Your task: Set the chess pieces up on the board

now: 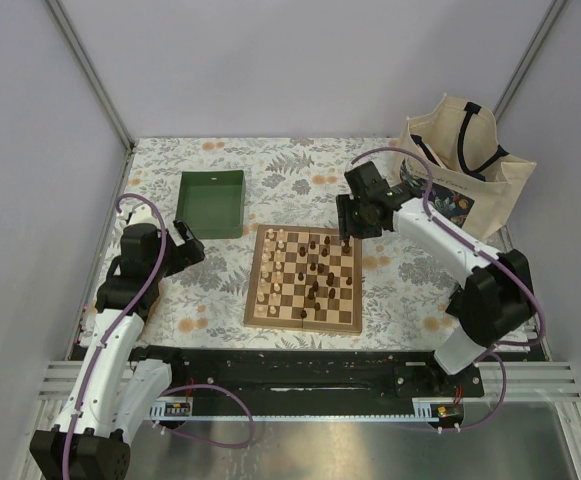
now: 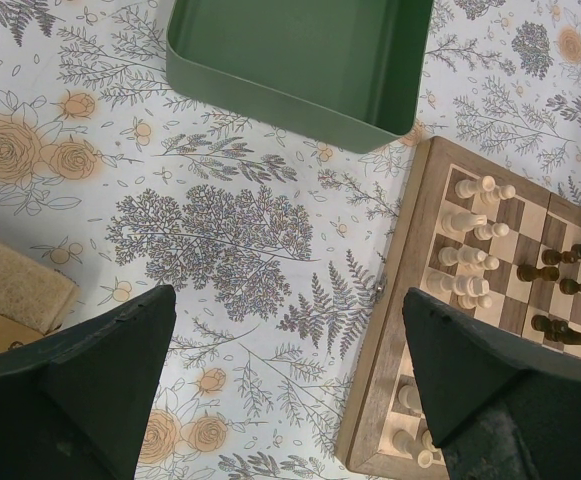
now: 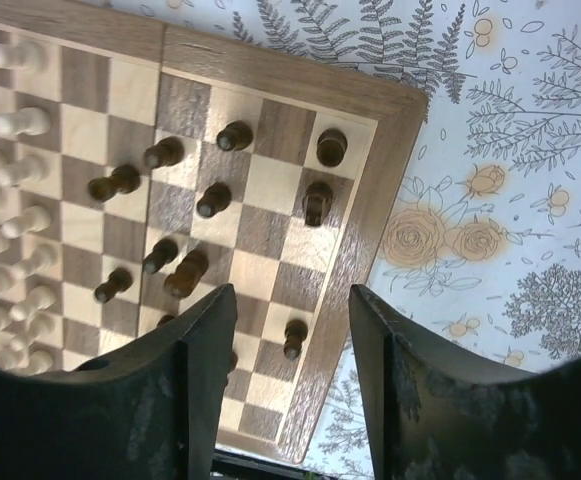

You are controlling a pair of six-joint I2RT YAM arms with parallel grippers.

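The board lies in the middle of the table. Pale chess pieces crowd its left files, and dark chess pieces stand scattered over its right half. My right gripper hangs over the board's far right corner. In the right wrist view this gripper is open, and a single dark piece stands on a square below the gap, touching neither finger. My left gripper hovers over the tablecloth left of the board. The left gripper is open and holds nothing, and pale pieces show to its right.
A green tray sits at the back left of the board, and its inside shows nothing in the left wrist view. A cream tote bag stands at the back right. A tan block lies by the left gripper. A black rail runs along the near edge.
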